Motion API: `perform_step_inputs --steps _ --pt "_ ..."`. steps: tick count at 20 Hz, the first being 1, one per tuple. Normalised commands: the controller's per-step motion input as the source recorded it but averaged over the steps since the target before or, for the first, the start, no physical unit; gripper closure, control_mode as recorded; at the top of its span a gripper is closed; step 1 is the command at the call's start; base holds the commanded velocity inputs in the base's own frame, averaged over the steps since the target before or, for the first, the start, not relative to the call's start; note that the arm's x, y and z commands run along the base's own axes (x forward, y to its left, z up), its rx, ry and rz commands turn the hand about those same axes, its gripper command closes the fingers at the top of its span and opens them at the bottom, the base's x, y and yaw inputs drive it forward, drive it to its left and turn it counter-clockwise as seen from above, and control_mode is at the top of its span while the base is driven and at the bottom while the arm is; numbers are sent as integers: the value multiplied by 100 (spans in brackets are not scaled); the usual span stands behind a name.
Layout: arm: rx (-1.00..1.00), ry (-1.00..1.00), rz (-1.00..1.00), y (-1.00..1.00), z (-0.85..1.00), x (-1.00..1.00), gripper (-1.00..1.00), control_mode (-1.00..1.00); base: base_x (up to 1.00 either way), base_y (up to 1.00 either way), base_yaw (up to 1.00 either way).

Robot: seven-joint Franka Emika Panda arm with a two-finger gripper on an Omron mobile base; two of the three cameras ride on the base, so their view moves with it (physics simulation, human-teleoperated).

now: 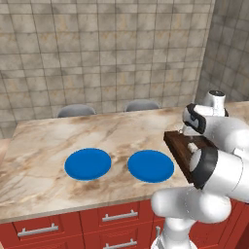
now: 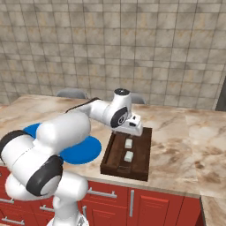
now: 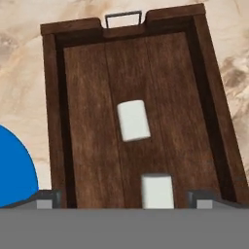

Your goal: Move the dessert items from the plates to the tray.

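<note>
Inside the tray (image 3: 78, 121): both cubes (image 3: 133, 120).

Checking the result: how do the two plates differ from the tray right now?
The plates are flat, round and bright blue; the tray is rectangular, dark brown wood with a raised rim. Both plates lie bare, while the tray holds the two cream cubes, one behind the other along its middle. The tool hangs over the tray, not over the plates. All three rest on the marble counter.
</note>
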Motion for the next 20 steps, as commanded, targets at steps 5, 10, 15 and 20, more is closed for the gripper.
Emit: perform_step_inputs --steps 5,10,15,20 --pt "0 0 0 52 29 -51 -100 -100 0 0 0" --pt "0 -6 0 57 30 -34 -100 -100 0 0 0" --pt "0 -8 0 61 25 -44 -100 -100 0 0 0" --pt "0 -10 0 55 32 -60 -100 -100 0 0 0"
